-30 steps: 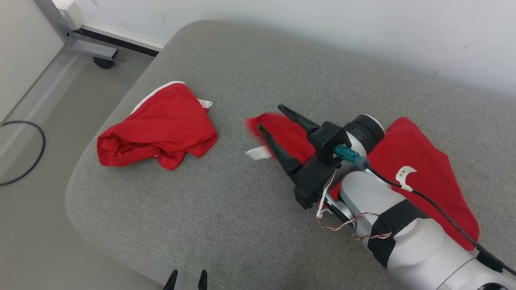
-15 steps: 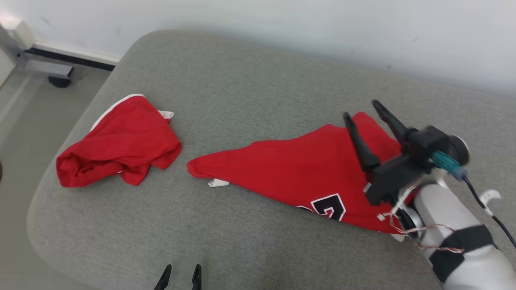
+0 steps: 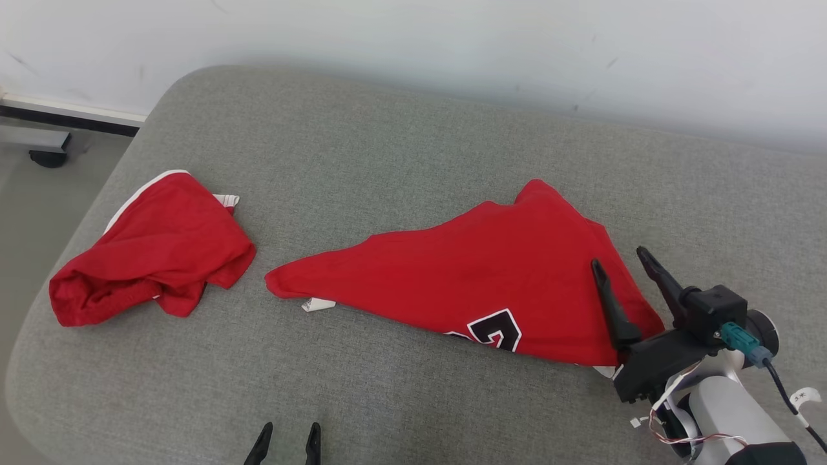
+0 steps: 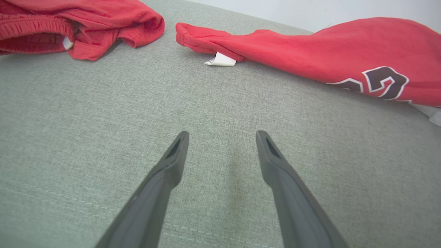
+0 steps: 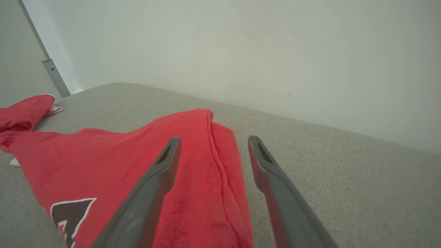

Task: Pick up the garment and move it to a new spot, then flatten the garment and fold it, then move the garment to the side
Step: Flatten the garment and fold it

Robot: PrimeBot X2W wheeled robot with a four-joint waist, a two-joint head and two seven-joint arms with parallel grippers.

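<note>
Right tool (image 3: pixel 617 256) gapes over jersey (image 3: pixel 465 278) edge (wrist view reveals its seam (image 5: pixel 212 151)).

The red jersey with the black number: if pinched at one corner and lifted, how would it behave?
The red jersey would probably hang limp: it lies draped in soft folds on the grey cushion. It looks thin and light, so a single pinch should likely carry it. Pushed, it would probably bunch rather than slide, given the cushion's textured weave.
</note>
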